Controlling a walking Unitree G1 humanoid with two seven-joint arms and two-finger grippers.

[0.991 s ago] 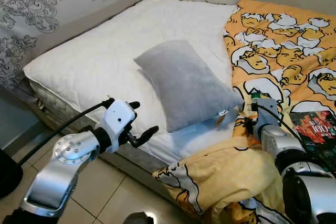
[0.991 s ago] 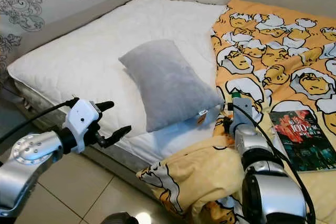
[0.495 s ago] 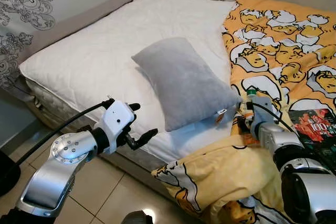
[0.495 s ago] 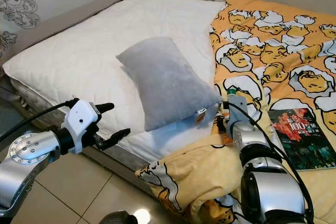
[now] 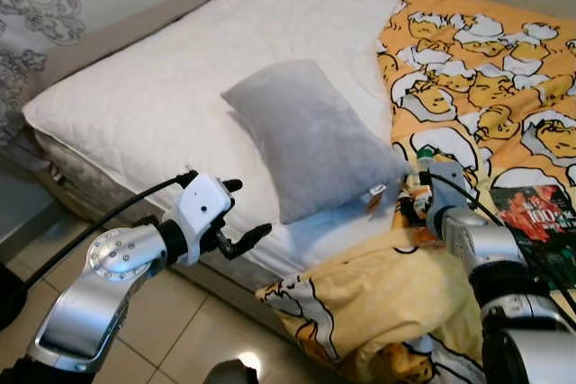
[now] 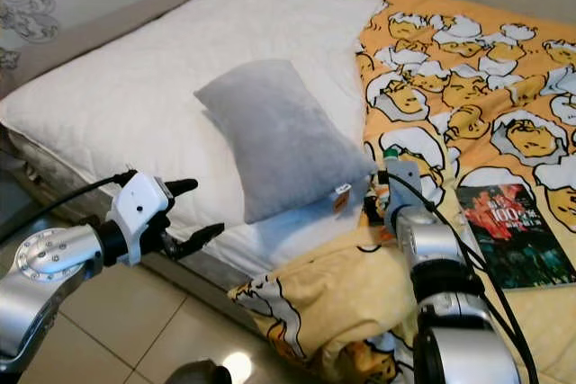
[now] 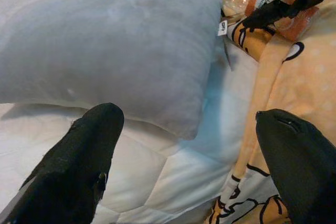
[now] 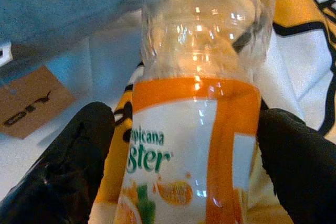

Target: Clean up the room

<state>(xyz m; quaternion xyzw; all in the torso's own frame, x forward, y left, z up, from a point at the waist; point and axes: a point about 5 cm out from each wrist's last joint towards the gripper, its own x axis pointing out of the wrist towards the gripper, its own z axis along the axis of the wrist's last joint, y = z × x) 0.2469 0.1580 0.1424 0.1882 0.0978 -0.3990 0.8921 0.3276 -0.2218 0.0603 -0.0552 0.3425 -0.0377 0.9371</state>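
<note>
Occupying most of the scene: white mattress [image 5: 189, 87], its near edge dropping to tiled floor [image 5: 171, 330]. Covering the right half: orange cartoon blanket [image 5: 477, 69], one bunched fold spilling over the edge toward the floor, probably needing straightening. Lying diagonally mid-mattress: grey pillow [image 5: 310, 137], its lower corner just beside the blanket edge. Resting flat on the blanket at far right: a book [image 5: 540, 222], well apart from the rest. Lying tucked between pillow corner and blanket fold: clear bottle with orange label [image 8: 194, 129], green-capped, likely the item being collected. Straddling the bottle: right gripper [image 8: 191, 145], fingers spread on both sides, not yet clenched. Hovering over the mattress near the pillow: left gripper [image 5: 236, 216], released and spread, carrying nothing.
</note>
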